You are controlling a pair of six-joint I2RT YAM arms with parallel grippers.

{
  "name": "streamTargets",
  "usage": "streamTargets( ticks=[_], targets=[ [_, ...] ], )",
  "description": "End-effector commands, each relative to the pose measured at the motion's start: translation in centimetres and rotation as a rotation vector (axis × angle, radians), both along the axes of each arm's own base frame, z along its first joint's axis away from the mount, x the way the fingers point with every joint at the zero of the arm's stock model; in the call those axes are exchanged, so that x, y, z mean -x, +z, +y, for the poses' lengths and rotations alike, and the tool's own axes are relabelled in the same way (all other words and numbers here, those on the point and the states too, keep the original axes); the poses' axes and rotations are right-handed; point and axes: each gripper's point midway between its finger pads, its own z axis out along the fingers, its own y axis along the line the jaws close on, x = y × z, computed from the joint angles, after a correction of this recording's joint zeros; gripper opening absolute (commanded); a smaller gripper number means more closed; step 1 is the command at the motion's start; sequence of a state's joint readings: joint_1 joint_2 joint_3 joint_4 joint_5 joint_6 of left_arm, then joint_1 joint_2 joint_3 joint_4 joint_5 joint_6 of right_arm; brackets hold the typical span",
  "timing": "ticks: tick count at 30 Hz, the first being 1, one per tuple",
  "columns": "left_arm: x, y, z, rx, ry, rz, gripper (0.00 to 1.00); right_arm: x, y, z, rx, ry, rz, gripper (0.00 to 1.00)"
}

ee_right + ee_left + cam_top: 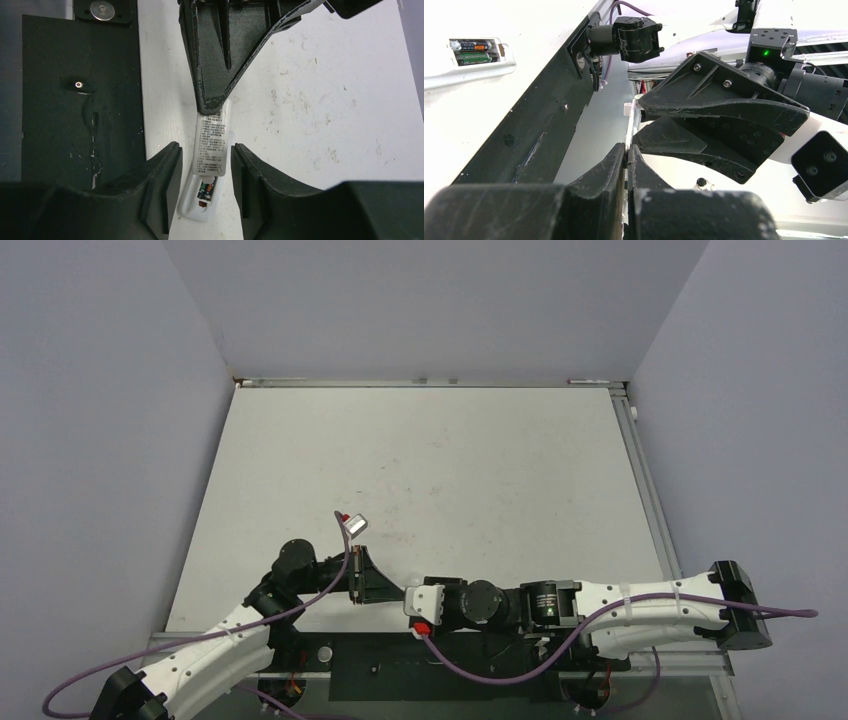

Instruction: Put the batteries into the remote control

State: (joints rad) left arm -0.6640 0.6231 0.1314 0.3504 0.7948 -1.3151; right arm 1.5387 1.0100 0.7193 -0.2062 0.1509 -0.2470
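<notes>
The L claw (626, 152) was seen shut on the loose battery cover, pinched at its far end w/ the slim white body edge-on btwn the pads. From that grip the body ran out beyond the L fingertips and into the gap of the R claw (206, 165).

The R claw was found open. Its fingers stood astride the cover, one pad just beside or touching one long edge, and a clear gap was left at the other pad, so no grip was made out.

The labelled face of the cover lay btwn the R fingers. Beyond the held cover the open bay of the remote on the table was part hidden, and the batteries (204, 190) showed there as a green-and-red cell seated inside. How many were in could not be told from this side.

Up-left of the L claw and well apart, the same open bay (474, 51) w/ two cells side by side was seen.

The step was judged to be late: cells in, w/ the remote lying on the table and the loose cover held by the L claw btwn the open R fingers. For the next move, the R pads would need to be squared on both long edges, w/ the L grip kept firm so the cover is not twisted.
</notes>
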Motion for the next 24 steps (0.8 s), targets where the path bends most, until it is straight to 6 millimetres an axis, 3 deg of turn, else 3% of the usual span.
streamTargets(
  ticks=[1,14,24],
  targets=[
    [0.01,2.75,-0.15,0.052,-0.022,-0.09,0.0,-0.3,0.63,0.69,-0.047,-0.015,0.004,0.38],
    [0.29,3.04,-0.09,0.058,-0.036,-0.103,0.0,-0.69,0.41,0.67,-0.043,-0.024,0.015,0.31],
    [0.3,3.22,-0.11,0.062,-0.038,-0.108,0.0,-0.77,0.64,0.57,-0.045,-0.023,0.005,0.13]
  ],
)
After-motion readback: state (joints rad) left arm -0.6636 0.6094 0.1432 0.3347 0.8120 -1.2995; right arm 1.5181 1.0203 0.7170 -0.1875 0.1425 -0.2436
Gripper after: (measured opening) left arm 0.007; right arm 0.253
